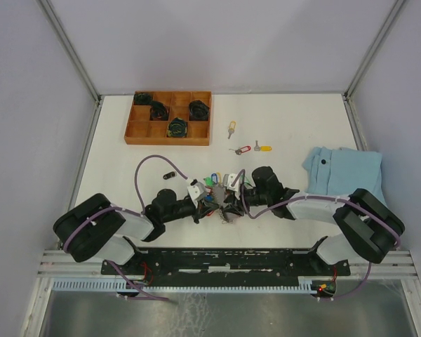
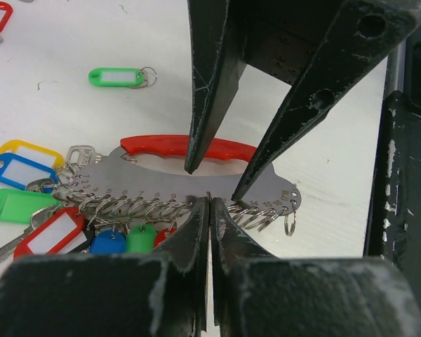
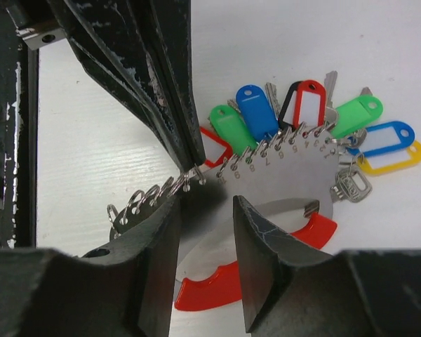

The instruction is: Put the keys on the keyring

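Steel keyring [image 3: 288, 172] between half-spread right fingers [image 3: 259, 235], its edge within closed left fingers [image 2: 195, 239]

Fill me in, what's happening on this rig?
Both arms meet at the keyring, near the front of the table. The left pincer is shut on the keyring's ringed edge. The right pincer is open, its jaws set apart across the metal part of the keyring. A few loose keys lie further back, not yet on the keyring.
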`<state>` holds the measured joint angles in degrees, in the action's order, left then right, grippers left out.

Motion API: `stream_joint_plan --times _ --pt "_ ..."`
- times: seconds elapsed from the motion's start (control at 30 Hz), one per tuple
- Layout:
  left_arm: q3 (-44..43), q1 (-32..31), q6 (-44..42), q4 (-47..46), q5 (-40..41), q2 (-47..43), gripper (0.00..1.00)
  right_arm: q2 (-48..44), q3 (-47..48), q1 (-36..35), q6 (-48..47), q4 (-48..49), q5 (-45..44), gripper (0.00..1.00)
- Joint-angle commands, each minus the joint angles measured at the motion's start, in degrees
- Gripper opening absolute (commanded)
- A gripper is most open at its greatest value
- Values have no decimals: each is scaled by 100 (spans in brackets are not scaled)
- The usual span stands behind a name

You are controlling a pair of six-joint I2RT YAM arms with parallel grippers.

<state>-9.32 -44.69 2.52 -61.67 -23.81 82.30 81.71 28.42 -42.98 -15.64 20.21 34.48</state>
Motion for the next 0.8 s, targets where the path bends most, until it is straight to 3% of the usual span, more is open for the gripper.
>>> stream_joint_plan --times 0.0,0.3,0.77 --pt "-52 9 -249 -186 -246 -211 3 88 351 53 -418 229 528 43" --pt "-96 27 -279 -160 -312 -208 3 122 496 52 -1018 -175 1020 37" --pt "-109 32 -196 -262 -562 -235 3 311 616 57 -1215 -312 1127 22"
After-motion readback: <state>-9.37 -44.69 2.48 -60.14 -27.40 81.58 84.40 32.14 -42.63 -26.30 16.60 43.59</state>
